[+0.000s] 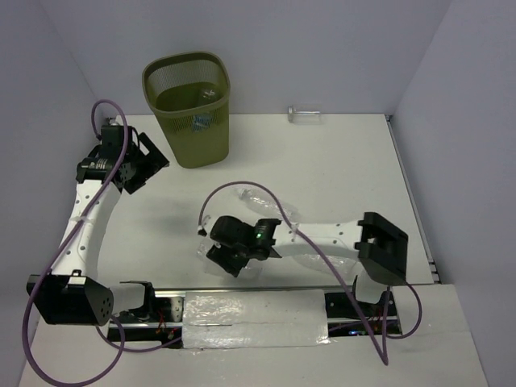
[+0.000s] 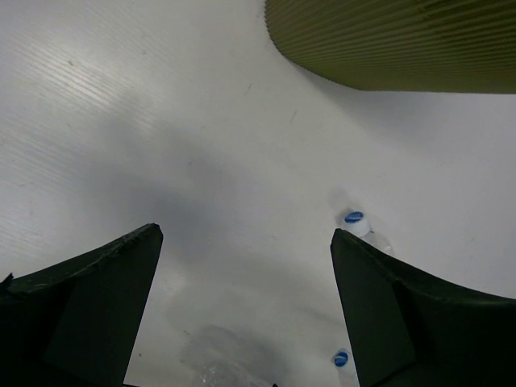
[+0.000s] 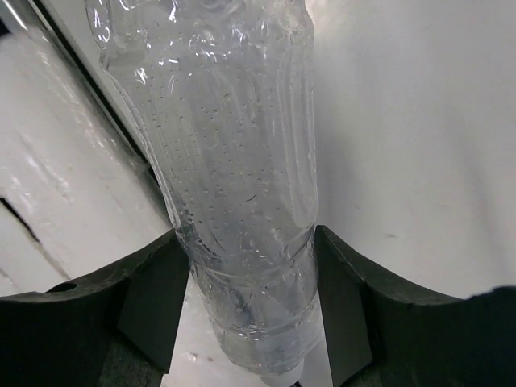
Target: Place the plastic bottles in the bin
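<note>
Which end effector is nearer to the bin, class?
Left. The left end effector hangs open just left of the bin, near its base and not touching it. The right end effector is farther off, mid-table towards the near edge, shut on a bottle.

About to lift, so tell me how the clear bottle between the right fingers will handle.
The clear bottle looks empty apart from droplets inside, so probably light. Its thin ribbed wall may dent under the right gripper. Round and smooth, it could slip or roll if released.
</note>
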### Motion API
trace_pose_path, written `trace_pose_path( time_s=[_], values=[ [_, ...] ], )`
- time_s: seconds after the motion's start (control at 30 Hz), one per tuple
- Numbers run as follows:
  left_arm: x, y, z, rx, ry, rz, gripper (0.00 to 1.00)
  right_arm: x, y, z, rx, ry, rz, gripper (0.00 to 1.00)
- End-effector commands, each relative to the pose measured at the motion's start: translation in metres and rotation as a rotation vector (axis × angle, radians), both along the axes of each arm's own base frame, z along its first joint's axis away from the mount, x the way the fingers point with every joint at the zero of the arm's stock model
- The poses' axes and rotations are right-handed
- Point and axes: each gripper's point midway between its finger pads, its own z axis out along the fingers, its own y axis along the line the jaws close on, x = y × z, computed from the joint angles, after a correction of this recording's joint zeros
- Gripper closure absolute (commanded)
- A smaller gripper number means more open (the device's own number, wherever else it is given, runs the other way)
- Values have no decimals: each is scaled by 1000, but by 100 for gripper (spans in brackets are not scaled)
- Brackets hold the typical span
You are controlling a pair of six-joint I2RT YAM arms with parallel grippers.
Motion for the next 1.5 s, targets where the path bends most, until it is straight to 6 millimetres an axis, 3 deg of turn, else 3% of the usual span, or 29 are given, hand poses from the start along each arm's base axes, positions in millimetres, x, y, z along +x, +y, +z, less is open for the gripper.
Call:
trace_pose_path(
  time_s=[0.0,0.13,0.3,0.43,0.57,0.73,0.97,1.3,1.47],
  values=[
    [10,-22,31,-79,-108,-111,1,35,7,100,220,-141,-78,41],
    [12,-39,49,-155,-204,-171,1,69,-14,148,327,-183,-193,39],
    [11,-74,68,-343,-302,-270,1,112,-39,173,431,-155,-399,36],
    [9,-103,77,-446,-335,-350,1,120,-37,183,473,-134,-462,36],
    [7,-136,85,-485,-358,-497,1,125,-34,178,465,-114,-494,36],
    [7,-160,66,-498,-254,-611,1,125,-25,177,479,-81,-495,35],
    [-9,-175,37,-542,-154,-660,1,125,-16,173,480,-53,-484,34],
    [-20,-193,28,-602,-142,-692,1,129,-4,173,474,-35,-468,33],
    [-18,-194,34,-594,-162,-700,1,129,-3,167,460,-24,-468,33]
  ],
)
